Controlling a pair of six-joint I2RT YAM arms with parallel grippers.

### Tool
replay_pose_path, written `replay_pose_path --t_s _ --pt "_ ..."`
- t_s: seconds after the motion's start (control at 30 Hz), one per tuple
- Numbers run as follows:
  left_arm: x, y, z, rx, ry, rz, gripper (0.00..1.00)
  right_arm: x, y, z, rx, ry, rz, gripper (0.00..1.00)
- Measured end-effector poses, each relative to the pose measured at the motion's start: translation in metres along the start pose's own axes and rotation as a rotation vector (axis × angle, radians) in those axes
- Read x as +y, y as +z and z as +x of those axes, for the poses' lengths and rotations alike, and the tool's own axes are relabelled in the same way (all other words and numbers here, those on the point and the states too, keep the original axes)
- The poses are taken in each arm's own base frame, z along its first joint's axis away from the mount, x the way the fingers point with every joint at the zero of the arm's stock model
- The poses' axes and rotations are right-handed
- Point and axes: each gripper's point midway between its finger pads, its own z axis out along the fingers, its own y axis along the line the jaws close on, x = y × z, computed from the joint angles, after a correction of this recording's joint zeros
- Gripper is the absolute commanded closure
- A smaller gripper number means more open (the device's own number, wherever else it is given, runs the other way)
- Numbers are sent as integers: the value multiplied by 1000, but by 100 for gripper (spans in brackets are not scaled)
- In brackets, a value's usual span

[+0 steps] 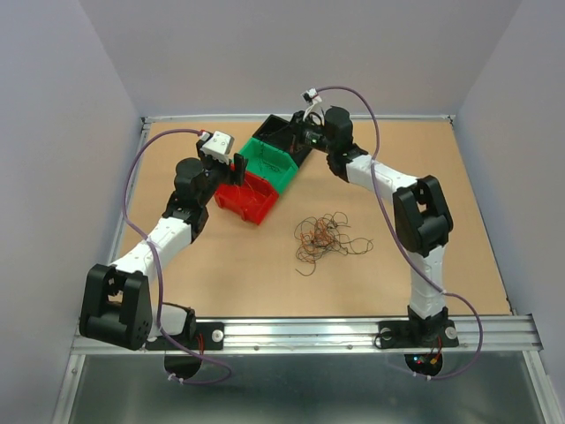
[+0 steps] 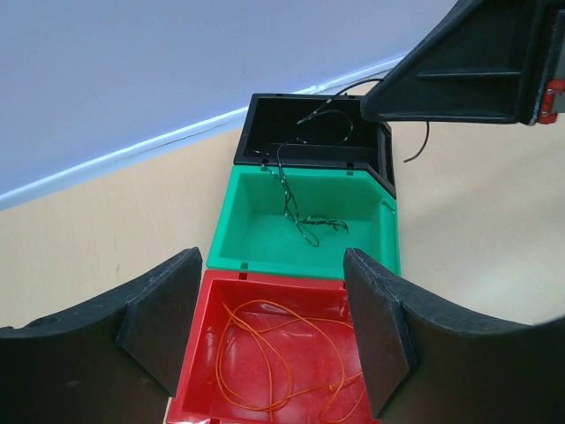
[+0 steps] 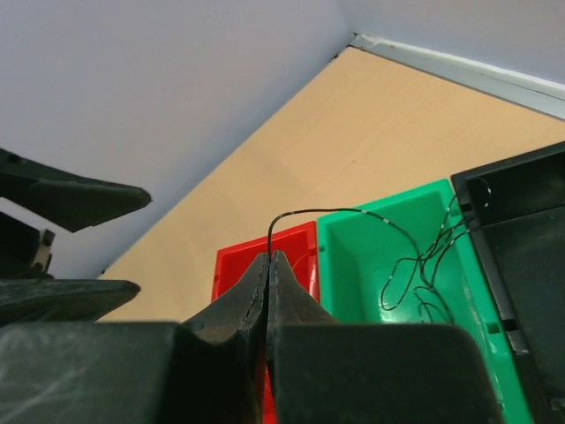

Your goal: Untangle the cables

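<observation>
Grip sits with our right gripper (image 3: 268, 258), clamped on a thin black wire (image 3: 353, 212) that arcs from the fingertips and sags into the green bin (image 3: 349, 265) and, we think, on to the black bin (image 3: 521, 247). Our left gripper (image 2: 274, 309) hangs splayed, holding nothing, over the red bin (image 2: 274, 281). Loose cables (image 1: 325, 237) lie tangled on the table (image 1: 221, 265), nearer the right arm.

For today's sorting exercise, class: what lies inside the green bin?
A thin dark wire curls on the floor of the green bin and rises towards the black bin. The floor strip under the near wall is hidden.
</observation>
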Motion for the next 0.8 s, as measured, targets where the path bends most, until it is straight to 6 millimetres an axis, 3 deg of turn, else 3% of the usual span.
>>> replay_pose_path --t_s 0.2,0.4,0.53,0.67,0.8 --pt "1 0 0 0 5 -4 23 22 -7 5 14 -24 -47 99" --pt "2 0 -1 -4 9 -7 23 16 -13 18 37 2 -7 100" --pt "2 0 -1 -6 11 -9 24 3 -13 25 59 31 57 99" --pt "3 0 -2 -6 15 -12 23 -25 0 37 87 52 136 100" --pt "3 0 -2 -6 17 -12 24 -63 15 73 160 80 227 99"
